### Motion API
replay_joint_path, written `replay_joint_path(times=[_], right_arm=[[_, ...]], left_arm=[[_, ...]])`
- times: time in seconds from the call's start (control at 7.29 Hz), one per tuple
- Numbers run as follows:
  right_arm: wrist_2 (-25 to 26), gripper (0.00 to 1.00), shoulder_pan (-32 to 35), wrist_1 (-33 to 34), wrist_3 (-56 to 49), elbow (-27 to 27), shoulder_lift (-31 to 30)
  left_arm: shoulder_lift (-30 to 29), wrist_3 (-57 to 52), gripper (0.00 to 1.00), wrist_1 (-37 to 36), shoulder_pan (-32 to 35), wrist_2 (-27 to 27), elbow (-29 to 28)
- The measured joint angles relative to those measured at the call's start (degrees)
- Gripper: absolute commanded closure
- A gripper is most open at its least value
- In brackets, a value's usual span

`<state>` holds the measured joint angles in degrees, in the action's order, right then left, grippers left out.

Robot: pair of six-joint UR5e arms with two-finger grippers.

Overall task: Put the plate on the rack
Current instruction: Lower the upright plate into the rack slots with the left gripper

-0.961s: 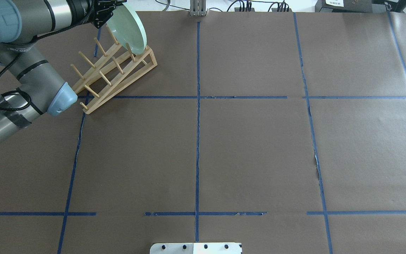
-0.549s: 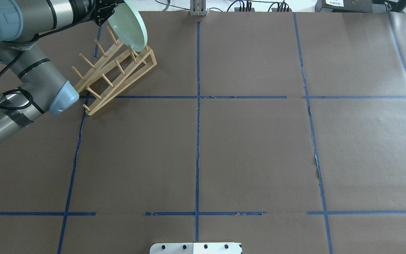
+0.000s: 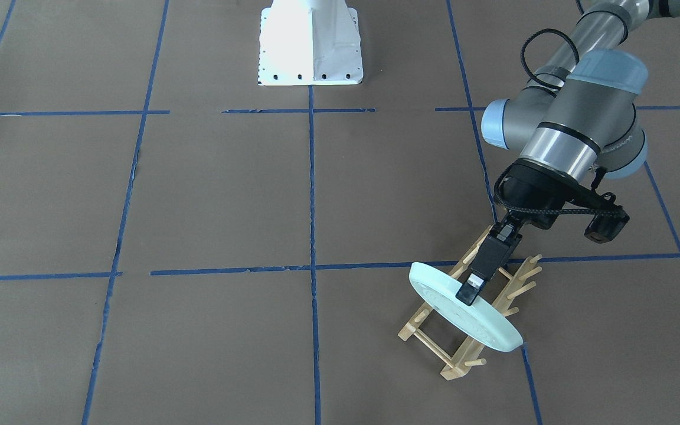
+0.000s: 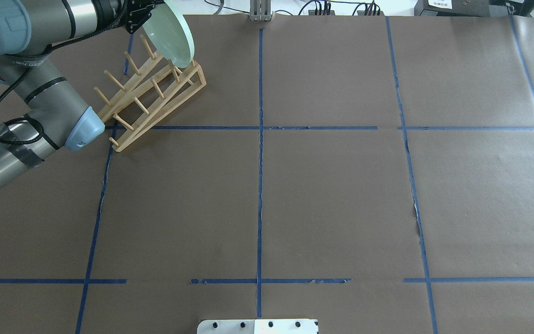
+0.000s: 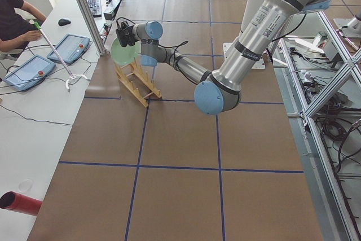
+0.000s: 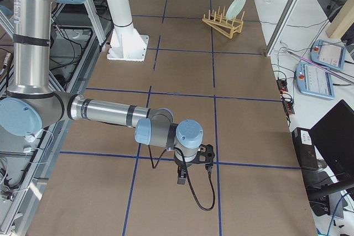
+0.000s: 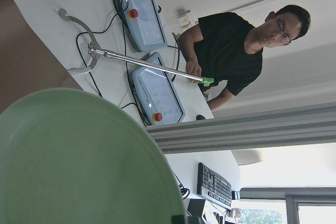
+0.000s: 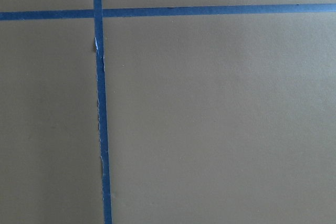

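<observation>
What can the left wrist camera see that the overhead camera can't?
Only the left wrist view shows a man in a black shirt, two screen pads with red buttons and a keyboard. Only the overhead view shows the wooden rack, the left arm and the blue tape lines. Both show the green plate.

**Brown-papered table, gridded in blue tape**

The table (image 4: 332, 195) is covered with brown paper, and blue tape lines (image 4: 260, 185) are laid across it in a grid. The tape is frayed and broken in places. The rack (image 4: 161, 111) is set slantwise on the paper toward the far corner on the robot's left, with its near end at a tape crossing. A white base plate (image 3: 310, 47) is seated at the robot's edge, on the centre line.
</observation>
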<state>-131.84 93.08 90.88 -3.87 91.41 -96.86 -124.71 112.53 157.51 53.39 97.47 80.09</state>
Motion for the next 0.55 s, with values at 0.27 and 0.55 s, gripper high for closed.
replay_joint_path(times=[0.27, 0.55], right_arm=[[0.0, 0.0, 0.0, 0.0, 0.0, 0.0, 0.0], [0.0, 0.0, 0.0, 0.0, 0.0, 0.0, 0.0]], left_arm=[[0.02, -1.29, 1.0, 0.03, -0.24, 0.0, -0.68], [0.19, -1.62, 1.0, 0.05, -0.69, 0.0, -1.62]])
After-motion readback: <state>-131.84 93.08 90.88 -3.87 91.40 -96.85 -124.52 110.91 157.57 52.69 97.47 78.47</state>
